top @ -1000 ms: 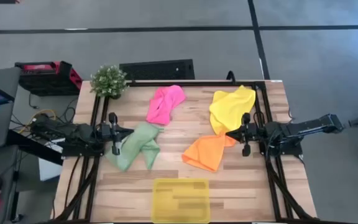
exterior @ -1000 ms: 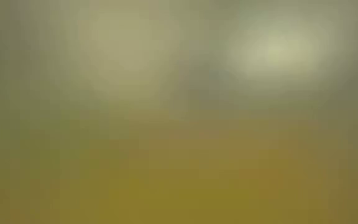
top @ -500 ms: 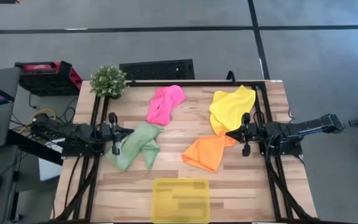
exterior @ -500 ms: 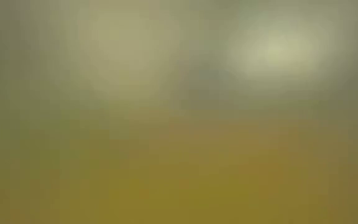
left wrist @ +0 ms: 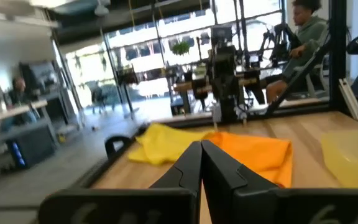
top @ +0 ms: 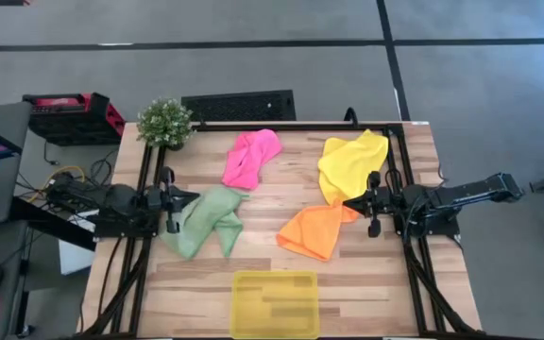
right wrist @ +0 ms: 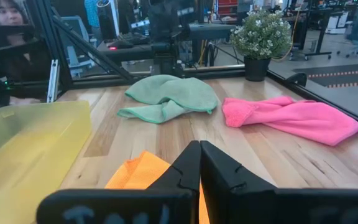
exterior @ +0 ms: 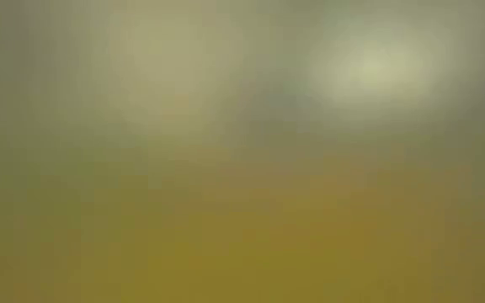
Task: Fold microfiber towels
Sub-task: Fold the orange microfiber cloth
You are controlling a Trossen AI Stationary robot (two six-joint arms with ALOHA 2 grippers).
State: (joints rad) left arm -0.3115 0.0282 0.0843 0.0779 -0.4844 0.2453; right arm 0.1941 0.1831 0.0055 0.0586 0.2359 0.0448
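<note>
Four towels lie crumpled on the wooden table: pink far centre, yellow far right, orange below the yellow one, pale green on the left. My left gripper is shut and empty, its tip at the green towel's left edge. My right gripper is shut and empty, its tip where the orange and yellow towels meet. In the right wrist view the orange towel lies under the shut fingers. In the left wrist view the shut fingers point toward the yellow and orange towels.
A translucent yellow tray stands at the table's near edge. A potted plant stands at the far left corner. Black frame rails run along both sides of the table. Bare wood lies between the green and orange towels. People sit beyond the table.
My left gripper has risen a little. The towels and my right gripper have stayed where they were.
</note>
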